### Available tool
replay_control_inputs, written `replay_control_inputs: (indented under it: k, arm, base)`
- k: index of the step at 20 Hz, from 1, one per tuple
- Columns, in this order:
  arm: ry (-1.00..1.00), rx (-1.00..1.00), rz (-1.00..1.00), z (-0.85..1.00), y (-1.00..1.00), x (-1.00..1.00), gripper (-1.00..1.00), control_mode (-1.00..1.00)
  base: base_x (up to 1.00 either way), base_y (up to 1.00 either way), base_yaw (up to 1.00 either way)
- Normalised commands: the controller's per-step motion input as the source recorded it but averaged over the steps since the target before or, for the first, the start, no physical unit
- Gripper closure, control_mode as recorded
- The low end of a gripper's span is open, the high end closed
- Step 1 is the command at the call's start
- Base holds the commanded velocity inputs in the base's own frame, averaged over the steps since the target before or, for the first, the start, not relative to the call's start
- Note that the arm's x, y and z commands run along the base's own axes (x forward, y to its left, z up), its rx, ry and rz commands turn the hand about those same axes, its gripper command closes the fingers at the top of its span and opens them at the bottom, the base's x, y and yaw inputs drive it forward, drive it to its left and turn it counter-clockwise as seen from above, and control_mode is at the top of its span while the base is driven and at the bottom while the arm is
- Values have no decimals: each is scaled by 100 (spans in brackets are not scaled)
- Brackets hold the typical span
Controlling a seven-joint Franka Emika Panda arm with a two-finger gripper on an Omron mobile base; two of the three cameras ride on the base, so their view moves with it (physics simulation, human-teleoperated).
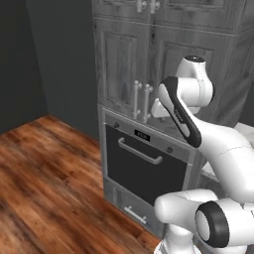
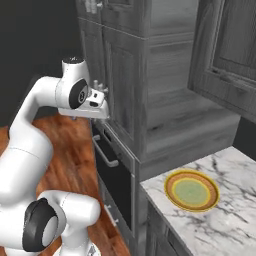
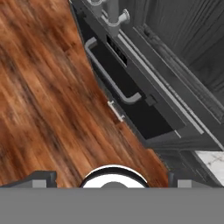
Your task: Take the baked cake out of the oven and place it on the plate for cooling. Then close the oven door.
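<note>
On oven [image 1: 144, 163], black display [image 1: 142, 135] unreadable

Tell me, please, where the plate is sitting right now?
In the right base view, the plate sits on the marble counter at lower right, just right of the oven.
</note>
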Motion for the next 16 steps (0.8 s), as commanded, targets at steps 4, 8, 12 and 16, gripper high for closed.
replay_control_inputs:
  k: [4,8,12,16]
  arm:
    - [0,0,0,0,0,0,-100,100]
    - [0,0,0,0,0,0,-100,100]
    - [0,0,0,0,0,0,-100,100]
    - [0,0,0,0,0,0,-100,100]
  base:
    - [0,-66,25]
    - [0,-55,20]
    - [-1,-54,18]
    - [-21,-55,18]
